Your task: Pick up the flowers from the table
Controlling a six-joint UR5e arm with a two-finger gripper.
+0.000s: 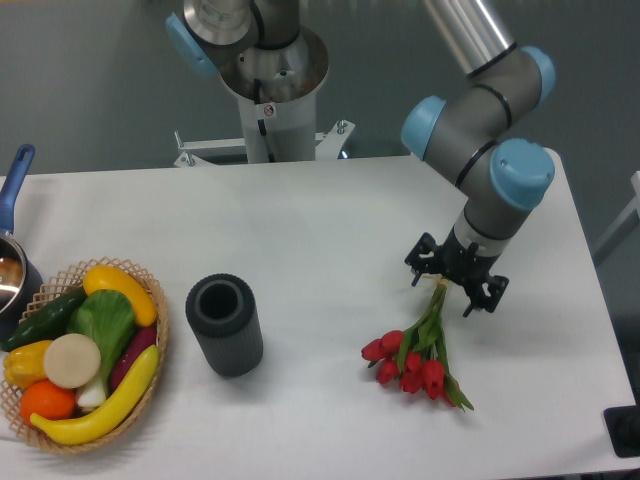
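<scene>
The flowers lie on the table well to the right of the dark cup, and just behind the blooms the gripper straddles their stems, fingers apart, apparently ready to close and lift.

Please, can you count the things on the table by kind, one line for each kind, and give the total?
Flowers (one bunch of red tulips): 1
Dark cylinder cup: 1
Basket with vegetables and fruit: 1
Pot with blue handle, at the left edge: 1
Total: 4
</scene>
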